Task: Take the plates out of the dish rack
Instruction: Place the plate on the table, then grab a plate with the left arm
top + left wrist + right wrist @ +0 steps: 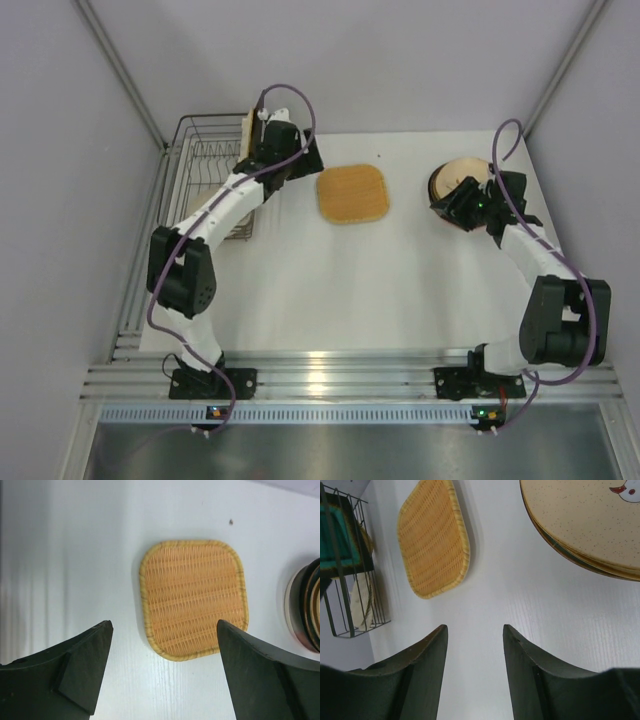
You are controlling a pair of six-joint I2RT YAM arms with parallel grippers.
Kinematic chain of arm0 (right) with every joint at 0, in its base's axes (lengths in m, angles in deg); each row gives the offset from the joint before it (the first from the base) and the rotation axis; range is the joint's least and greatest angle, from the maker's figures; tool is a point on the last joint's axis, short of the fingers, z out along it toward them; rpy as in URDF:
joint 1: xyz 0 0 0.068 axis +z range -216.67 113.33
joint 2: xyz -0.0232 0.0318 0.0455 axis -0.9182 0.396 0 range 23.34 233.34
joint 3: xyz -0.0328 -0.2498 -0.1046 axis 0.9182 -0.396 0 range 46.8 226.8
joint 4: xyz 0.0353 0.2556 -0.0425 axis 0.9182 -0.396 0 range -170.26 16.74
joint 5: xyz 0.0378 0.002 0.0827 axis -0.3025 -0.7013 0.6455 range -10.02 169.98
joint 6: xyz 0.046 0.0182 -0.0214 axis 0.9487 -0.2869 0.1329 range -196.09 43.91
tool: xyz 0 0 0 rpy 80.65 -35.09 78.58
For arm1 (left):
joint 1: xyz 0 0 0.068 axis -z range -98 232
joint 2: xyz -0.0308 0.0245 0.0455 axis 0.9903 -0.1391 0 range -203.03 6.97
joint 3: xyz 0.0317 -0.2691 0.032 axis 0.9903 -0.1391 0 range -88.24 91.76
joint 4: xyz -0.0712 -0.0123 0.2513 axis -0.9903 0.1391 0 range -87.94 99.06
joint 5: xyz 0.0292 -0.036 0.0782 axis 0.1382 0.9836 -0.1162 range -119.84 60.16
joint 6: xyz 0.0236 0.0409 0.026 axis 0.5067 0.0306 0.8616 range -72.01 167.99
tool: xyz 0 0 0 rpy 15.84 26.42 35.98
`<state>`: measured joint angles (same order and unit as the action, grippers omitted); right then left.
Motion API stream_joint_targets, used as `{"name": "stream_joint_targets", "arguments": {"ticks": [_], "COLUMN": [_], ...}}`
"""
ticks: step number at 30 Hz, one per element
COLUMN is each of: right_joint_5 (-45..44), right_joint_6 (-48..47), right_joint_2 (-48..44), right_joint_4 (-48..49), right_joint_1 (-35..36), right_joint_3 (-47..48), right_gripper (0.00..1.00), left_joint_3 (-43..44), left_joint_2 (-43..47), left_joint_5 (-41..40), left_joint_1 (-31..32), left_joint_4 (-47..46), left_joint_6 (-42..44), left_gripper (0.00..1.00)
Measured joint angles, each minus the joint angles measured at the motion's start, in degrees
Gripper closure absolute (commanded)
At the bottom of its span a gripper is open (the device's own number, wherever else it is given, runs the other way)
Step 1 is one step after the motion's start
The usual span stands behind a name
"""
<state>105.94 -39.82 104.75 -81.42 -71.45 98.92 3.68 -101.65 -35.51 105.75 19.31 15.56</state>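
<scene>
The dark wire dish rack (205, 175) stands at the far left; a tan plate (246, 128) stands on edge in it. In the right wrist view the rack (342, 595) holds a square teal plate (335, 535) and a cream plate (361, 602). A woven rounded-square plate (352, 193) lies flat on the table, also in the left wrist view (194, 597). A stack of plates with a cream patterned one on top (590, 520) sits at the right (455, 175). My left gripper (308, 158) (164, 625) is open and empty beside the rack. My right gripper (450, 205) (474, 627) is open and empty by the stack.
The white table (330, 290) ends at an aluminium rail (330, 375) in front. Grey walls stand close on the left, right and back. The stack's edge shows at the right of the left wrist view (305, 610).
</scene>
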Motion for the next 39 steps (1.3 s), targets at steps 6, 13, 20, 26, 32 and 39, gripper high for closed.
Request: {"name": "stream_joint_targets", "arguments": {"ticks": [6, 13, 20, 26, 32, 39], "right_joint_5": [0.57, 1.18, 1.22, 1.2, 1.31, 1.6], "right_joint_6": [0.02, 0.0, 0.0, -0.02, -0.02, -0.02], "right_joint_2": [0.59, 0.79, 0.79, 0.79, 0.87, 1.68], "right_joint_4": [0.07, 0.09, 0.07, 0.04, 0.04, 0.02], "right_joint_1": [0.0, 0.0, 0.02, 0.04, 0.04, 0.13], "right_joint_3": [0.0, 0.02, 0.04, 0.07, 0.15, 0.57], "right_gripper": [0.52, 0.52, 0.52, 0.52, 0.52, 0.52], "left_joint_3": [5.18, 8.57, 8.85, 12.39, 15.43, 19.43], "left_joint_2": [7.56, 7.28, 2.84, -3.04, -5.68, -10.16], "left_joint_5": [-7.32, -7.26, -4.24, -2.71, -5.99, -8.87], "left_joint_1": [-1.03, -12.72, -16.5, -16.52, -16.92, -16.79], "left_joint_4": [0.85, 0.92, 0.83, 0.85, 1.33, 2.19], "left_joint_6": [8.94, 12.15, 14.23, 16.2, 18.36, 21.31], "left_gripper": [0.09, 0.11, 0.11, 0.12, 0.16, 0.42]}}
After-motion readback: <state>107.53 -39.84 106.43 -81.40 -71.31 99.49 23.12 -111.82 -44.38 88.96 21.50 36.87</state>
